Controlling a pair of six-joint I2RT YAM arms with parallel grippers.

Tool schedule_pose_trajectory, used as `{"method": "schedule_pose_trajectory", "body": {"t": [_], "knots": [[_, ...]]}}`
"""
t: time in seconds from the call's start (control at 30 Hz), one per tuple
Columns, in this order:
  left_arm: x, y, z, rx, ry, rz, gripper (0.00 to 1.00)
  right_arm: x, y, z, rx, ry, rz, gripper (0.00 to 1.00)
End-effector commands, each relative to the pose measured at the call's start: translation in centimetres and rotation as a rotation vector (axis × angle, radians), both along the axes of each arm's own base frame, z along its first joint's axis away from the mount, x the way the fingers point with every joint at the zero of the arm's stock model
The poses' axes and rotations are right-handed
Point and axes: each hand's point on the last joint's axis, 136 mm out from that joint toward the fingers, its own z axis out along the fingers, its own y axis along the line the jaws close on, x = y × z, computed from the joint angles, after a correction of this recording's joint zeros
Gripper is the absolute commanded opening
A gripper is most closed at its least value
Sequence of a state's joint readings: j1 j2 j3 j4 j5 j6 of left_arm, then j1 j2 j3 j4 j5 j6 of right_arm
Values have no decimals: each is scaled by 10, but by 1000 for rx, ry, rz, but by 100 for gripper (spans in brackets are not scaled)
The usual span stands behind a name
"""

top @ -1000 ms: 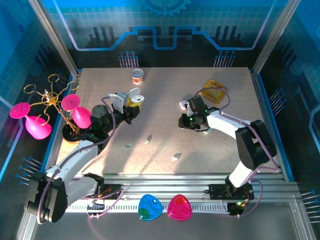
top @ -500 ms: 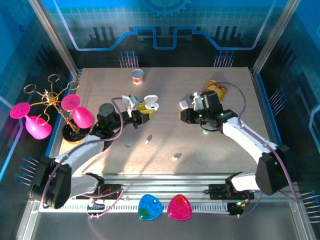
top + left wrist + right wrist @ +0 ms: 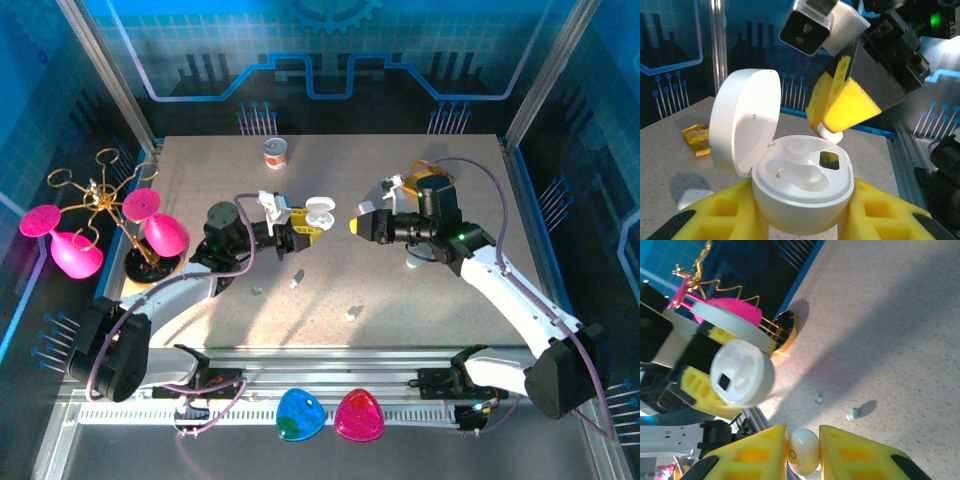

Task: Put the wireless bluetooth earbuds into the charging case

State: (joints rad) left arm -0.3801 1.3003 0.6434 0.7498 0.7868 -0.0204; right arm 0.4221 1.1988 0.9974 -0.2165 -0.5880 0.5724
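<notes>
at the left edge of the counter (image 3: pixel 400 300) i see a gold rack (image 3: pixel 95 195) hung with pink glasses, a small cup (image 3: pixel 275 152) at the far side and a yellow packet (image 3: pixel 430 180) behind the right arm. three loose bits (image 3: pixel 295 281) lie on the counter, nearer me than both arms. my left end effector (image 3: pixel 300 228) clamps the white charging case (image 3: pixel 800 185), its lid tipped open and its sockets bare. my right end effector (image 3: pixel 802 447) pinches one glossy white earbud (image 3: pixel 802 451) between yellow pads, close by the case's rim.
</notes>
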Motion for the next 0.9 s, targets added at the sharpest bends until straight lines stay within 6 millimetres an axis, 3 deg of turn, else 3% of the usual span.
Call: {"method": "schedule_pose_trajectory", "body": {"t": [0.0, 0.33, 0.87], "knots": [[-7, -9, 9, 0, -40, -68, 25, -7, 16, 34, 65, -71, 73, 18], [-12, -17, 5, 11, -27, -111, 24, -10, 34, 47, 85, -102, 126, 18], [-12, -18, 17, -27, -40, -104, 24, -7, 37, 27, 30, -64, 122, 19]]}}
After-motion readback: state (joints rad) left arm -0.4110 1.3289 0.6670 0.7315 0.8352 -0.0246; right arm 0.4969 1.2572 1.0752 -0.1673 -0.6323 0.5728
